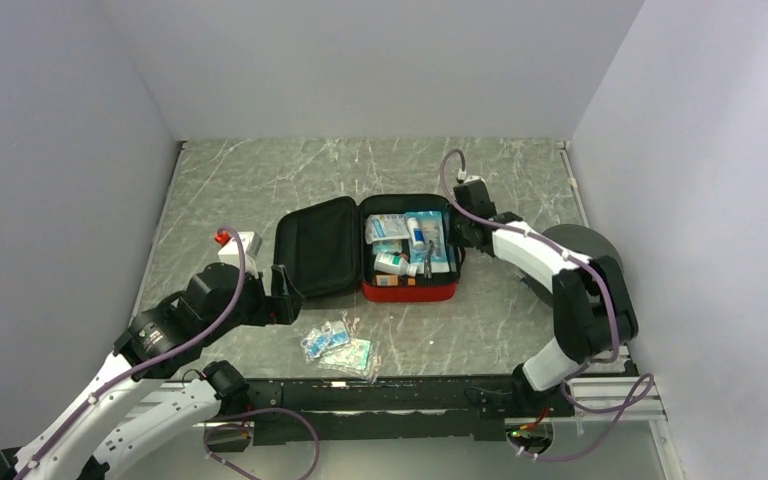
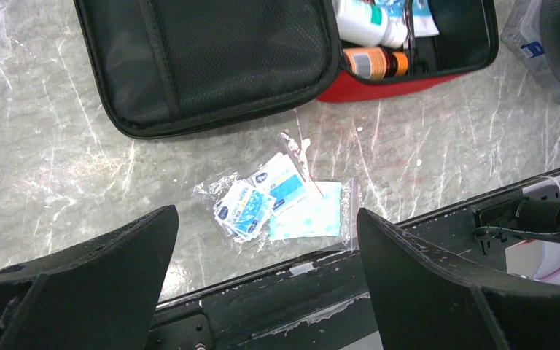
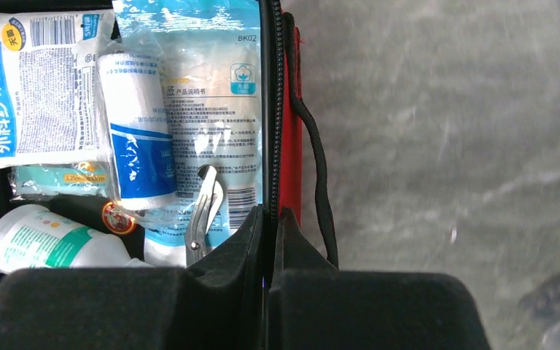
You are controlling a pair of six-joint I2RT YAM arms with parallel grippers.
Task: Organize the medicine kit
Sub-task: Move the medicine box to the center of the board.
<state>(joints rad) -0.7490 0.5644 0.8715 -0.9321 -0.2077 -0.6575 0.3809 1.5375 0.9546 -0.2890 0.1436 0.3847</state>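
The right gripper [image 3: 268,219] is pressed together, pinching the zip rim on the right wall of the red squarish soft-shell medicine kit [image 1: 410,292]. The kit lies open on the grey marbled table [image 1: 260,180]. The left gripper [image 2: 266,213] is spread wide above clear bags of plasters [image 2: 277,200], just in front of the kit's black-lined lid [image 1: 315,245].

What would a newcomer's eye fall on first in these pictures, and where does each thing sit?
The red medicine kit lies open in the middle of the table, its base crammed with a white bottle and gauze packets. The right gripper is shut on the kit's right wall at the zip edge. Nearer the arms, a clear bag of small packets lies loose below the wide-open left gripper.
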